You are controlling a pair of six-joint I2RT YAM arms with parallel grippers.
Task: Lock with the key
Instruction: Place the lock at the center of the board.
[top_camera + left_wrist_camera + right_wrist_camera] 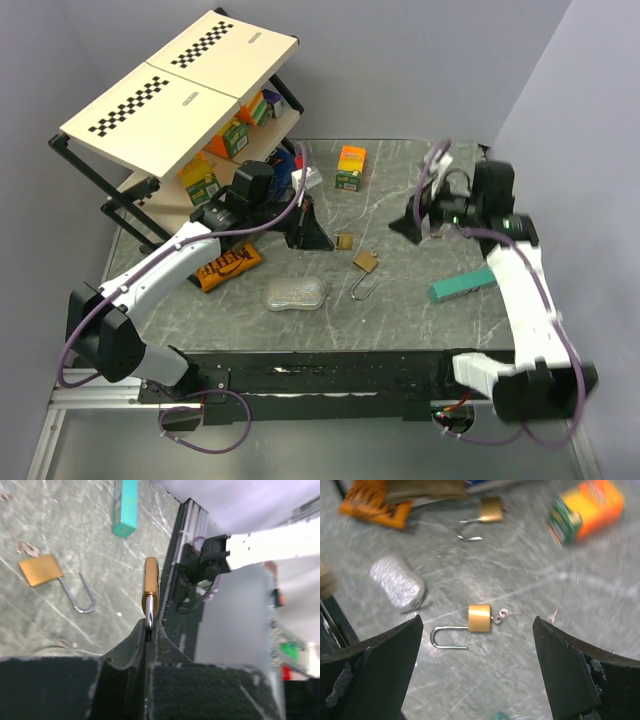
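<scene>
Now left tool (pixel 149 629) is clenching the steel shackle of a small brass padlock (pixel 151 585). Right tool (pixel 477 630) is hanging released, jaws wide, over a bigger brass padlock (pixel 480 618) that is lying open-shackled on the grey marbled bench (pixel 580 580), small silver keys (pixel 501 614) sitting at its base. Orange packet (pixel 225 265) is showing print too small to read.

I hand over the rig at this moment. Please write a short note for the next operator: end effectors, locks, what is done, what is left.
Left end effector: shut on the shackle of a small padlock.
Right end effector: open, empty, above the second padlock.
The second padlock lies on the table, shackle open, key seemingly at its base.
Done: the second padlock is not locked yet.
Left: pass the small padlock to the right end effector.
</scene>
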